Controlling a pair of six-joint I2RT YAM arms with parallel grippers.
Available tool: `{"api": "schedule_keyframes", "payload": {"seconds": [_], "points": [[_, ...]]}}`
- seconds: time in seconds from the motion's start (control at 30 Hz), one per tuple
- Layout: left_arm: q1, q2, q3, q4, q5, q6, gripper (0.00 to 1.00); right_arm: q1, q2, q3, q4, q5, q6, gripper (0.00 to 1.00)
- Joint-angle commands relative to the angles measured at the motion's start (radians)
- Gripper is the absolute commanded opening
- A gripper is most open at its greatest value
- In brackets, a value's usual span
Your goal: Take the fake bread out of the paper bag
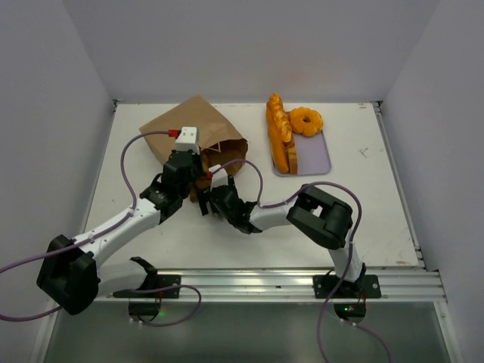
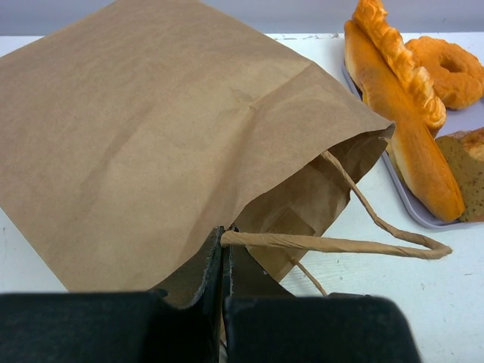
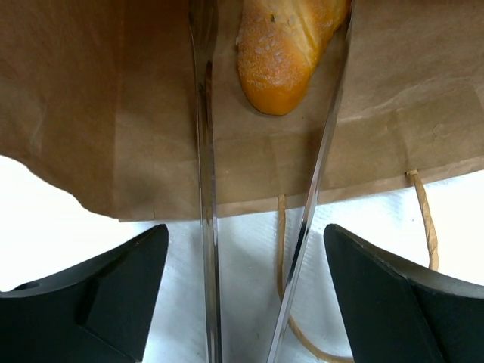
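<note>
- Fake bread (image 3: pixel 283 53): the rounded orange-golden end of one loaf shows at the top of the right wrist view. It lies on the brown paper of the paper bag (image 3: pixel 393 113), between the two metal arms of the tongs (image 3: pixel 204 151).
- The right gripper (image 3: pixel 246 234) has its black fingers spread wide at the lower corners of that view. The tongs run up between them with a gap on either side. Whether anything grips the tongs further back cannot be told.
- The left gripper (image 2: pixel 224 253), at the bottom middle of the left wrist view, has its jaws shut on the bag's raised upper lip. From that spot a cord handle (image 2: pixel 340 243) loops off to the right over the white table (image 2: pixel 423 302).
- The bag lies at the upper middle of the top view, its open mouth toward both grippers.
- A lavender tray (image 1: pixel 321 159) sits right of the bag, apart from it.
- On the tray long loaves (image 1: pixel 278 132) lie side by side, with a ring piece (image 1: pixel 306 119) just beside them at the upper end and a brown slice (image 1: pixel 293 157) lower down.
</note>
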Motion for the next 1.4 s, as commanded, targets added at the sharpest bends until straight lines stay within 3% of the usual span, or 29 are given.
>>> {"api": "schedule_keyframes", "payload": {"seconds": [0.0,0.27,0.5,0.8,1.37], "points": [[0.001,-0.012,-0.002,0.063,0.0,0.008,0.0,0.0,0.014,-0.03,0.111,0.039,-0.007,0.86],[0.001,-0.012,0.0,0.063,0.0,0.008,0.0,0.0,0.02,-0.081,0.18,0.043,-0.011,0.72],[0.001,-0.012,0.0,0.061,0.0,0.008,0.0,0.001,0.024,-0.096,0.194,0.046,-0.01,0.69],[0.001,-0.014,-0.002,0.061,-0.002,0.008,0.0,0.003,-0.02,-0.093,0.147,0.082,0.016,0.48],[0.001,-0.005,0.003,0.061,-0.002,0.008,0.0,0.001,-0.172,-0.139,0.054,0.102,0.029,0.38]]}}
